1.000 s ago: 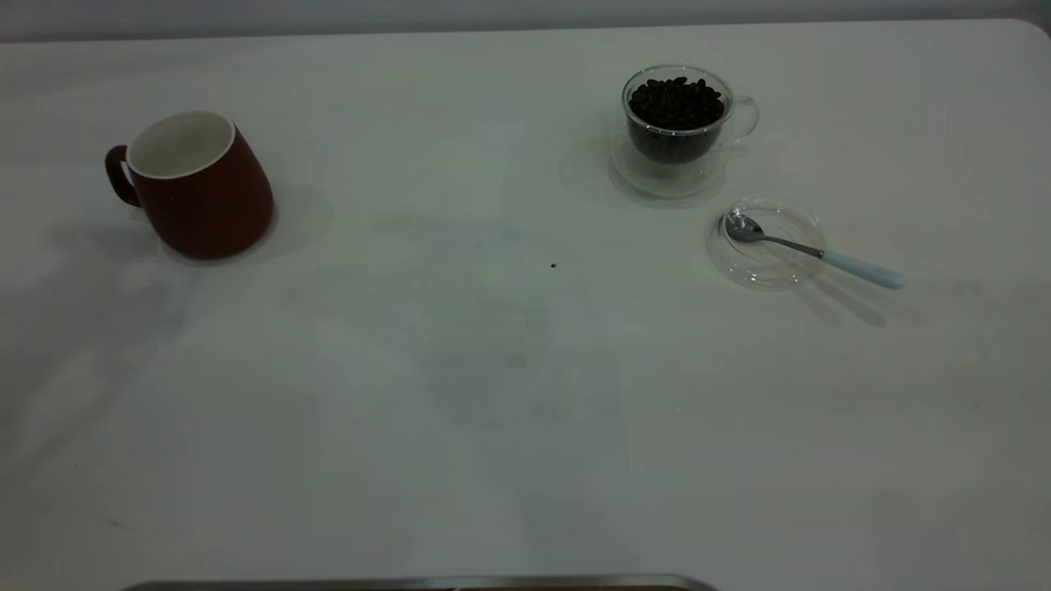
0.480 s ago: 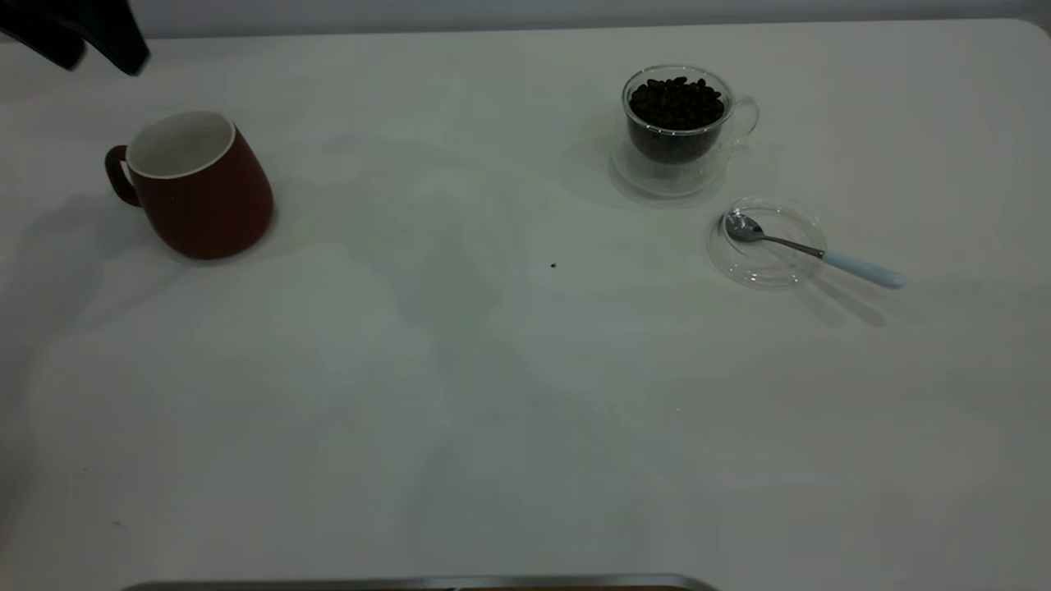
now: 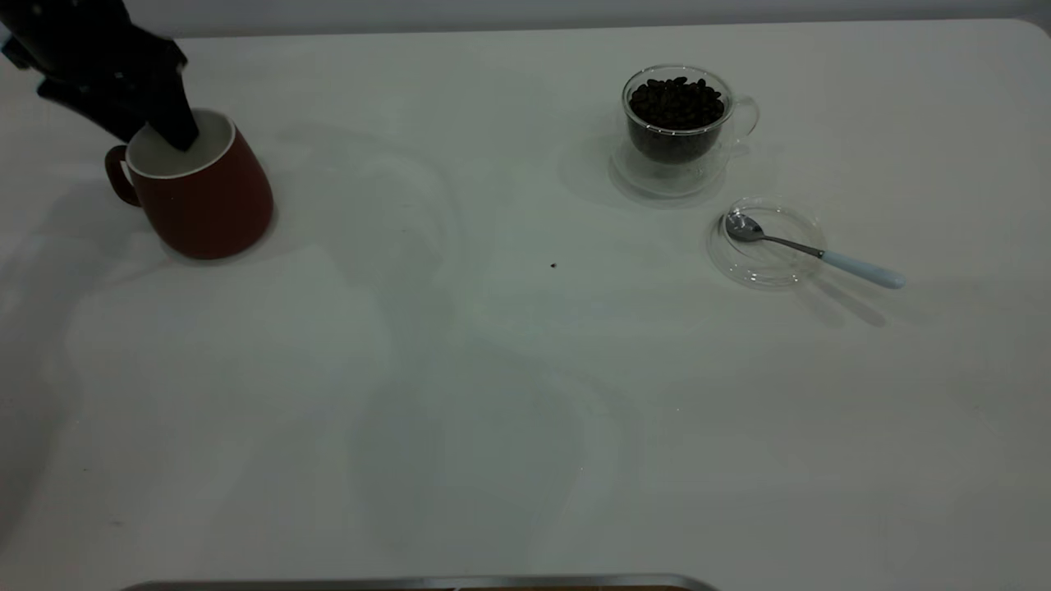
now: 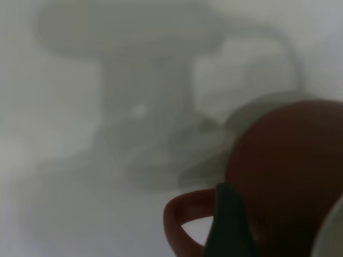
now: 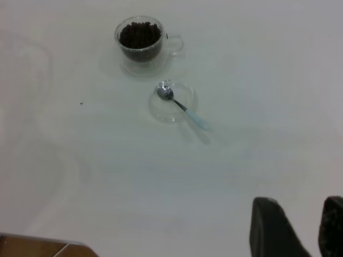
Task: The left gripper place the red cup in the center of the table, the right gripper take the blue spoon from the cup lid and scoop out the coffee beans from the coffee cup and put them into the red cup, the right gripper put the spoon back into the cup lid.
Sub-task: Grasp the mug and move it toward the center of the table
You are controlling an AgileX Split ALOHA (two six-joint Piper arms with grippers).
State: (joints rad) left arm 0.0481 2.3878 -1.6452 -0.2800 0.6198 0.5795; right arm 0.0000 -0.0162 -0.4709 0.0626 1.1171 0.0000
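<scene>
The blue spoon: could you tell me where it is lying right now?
In the exterior view the blue spoon lies at the right, its bowl in the cup lid, just in front of the coffee cup.

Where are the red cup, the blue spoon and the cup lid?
red cup (image 3: 205, 197): exterior view, on its dark red side wall.
blue spoon (image 3: 862, 268): exterior view, on the pale blue handle, which juts past the lid's rim.
cup lid (image 3: 759, 271): exterior view, on the bare glass near its front rim.
</scene>
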